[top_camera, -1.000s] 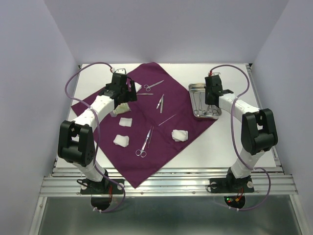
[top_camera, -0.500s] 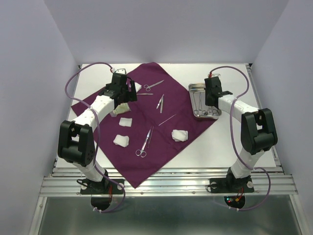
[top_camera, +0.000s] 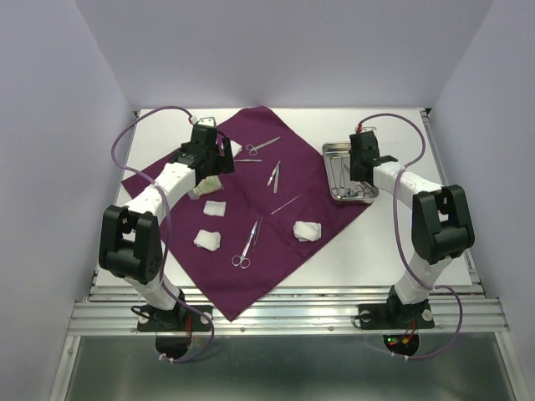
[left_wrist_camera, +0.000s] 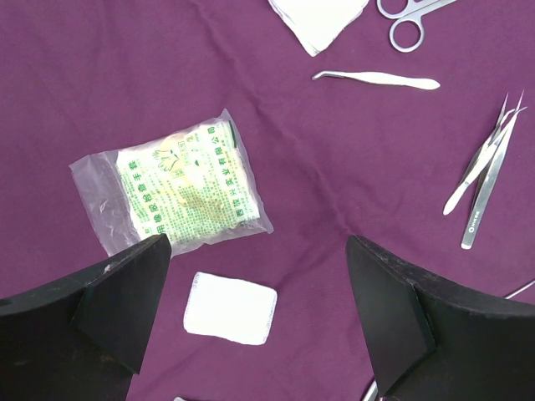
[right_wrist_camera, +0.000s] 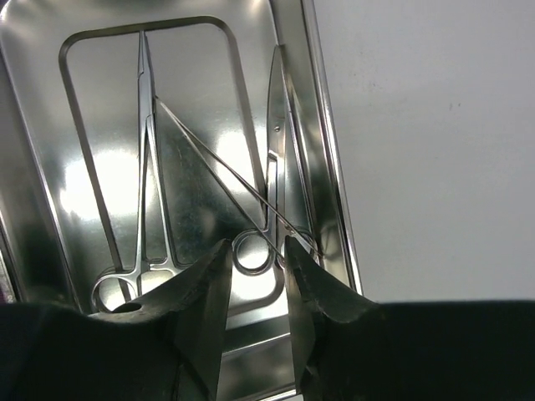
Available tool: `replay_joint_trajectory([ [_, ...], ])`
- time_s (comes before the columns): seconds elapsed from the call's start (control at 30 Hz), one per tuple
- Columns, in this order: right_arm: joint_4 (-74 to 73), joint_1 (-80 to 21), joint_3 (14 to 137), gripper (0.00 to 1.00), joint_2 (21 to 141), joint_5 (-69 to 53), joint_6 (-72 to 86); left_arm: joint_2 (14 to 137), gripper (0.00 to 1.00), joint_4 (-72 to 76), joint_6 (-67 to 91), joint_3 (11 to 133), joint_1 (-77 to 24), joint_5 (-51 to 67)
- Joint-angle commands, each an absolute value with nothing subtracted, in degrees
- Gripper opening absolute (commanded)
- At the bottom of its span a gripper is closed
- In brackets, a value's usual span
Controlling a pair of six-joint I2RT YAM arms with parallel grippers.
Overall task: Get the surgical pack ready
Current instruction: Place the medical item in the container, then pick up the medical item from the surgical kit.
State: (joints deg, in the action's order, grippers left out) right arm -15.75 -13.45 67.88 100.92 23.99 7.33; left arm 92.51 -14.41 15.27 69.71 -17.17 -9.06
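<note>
1. Steel tray sat at the purple cloth's right corner and held forceps and scissors.
2. Right gripper hung over the tray, jaws slightly apart astride a scissor ring, clamping nothing.
3. Left gripper gaped wide above a plastic packet.
4. Still to do: loose instruments and gauze wads lay on the cloth, which was unfolded.

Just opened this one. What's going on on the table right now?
The right gripper hangs low over the steel tray. Its jaws are parted, and a ring handle of one of the scissor-like instruments lying in the tray shows between them. The left gripper hovers wide open above a sealed packet on the purple cloth. Gauze and tweezers lie loose on the cloth.
</note>
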Motion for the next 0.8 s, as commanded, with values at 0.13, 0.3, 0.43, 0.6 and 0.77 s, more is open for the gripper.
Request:
replay_joint_trajectory([
  [0.13,-16.2,-16.8,73.3,0.49,96.6,16.8,10.9,91.4,0.99,-13.2,14.9,69.7,-17.3,-9.6],
  [0.3,-20.8,-25.4,80.4,0.54,100.6,18.6,18.5,91.3,0.99,-13.1,15.2,69.7,-17.3,-10.1],
  [0.43,-23.5,-29.6,84.0,0.52,104.3,18.2,25.9,91.1,0.99,-13.2,15.1,69.6,-17.3,-10.5],
  [0.6,-27.2,-33.9,85.4,0.52,108.1,21.6,38.4,91.2,0.99,-13.2,15.1,69.5,-17.4,-10.6],
  [0.77,-27.9,-37.3,84.2,0.52,110.7,21.2,46.5,91.3,0.99,-13.1,15.0,69.4,-17.3,-10.6],
])
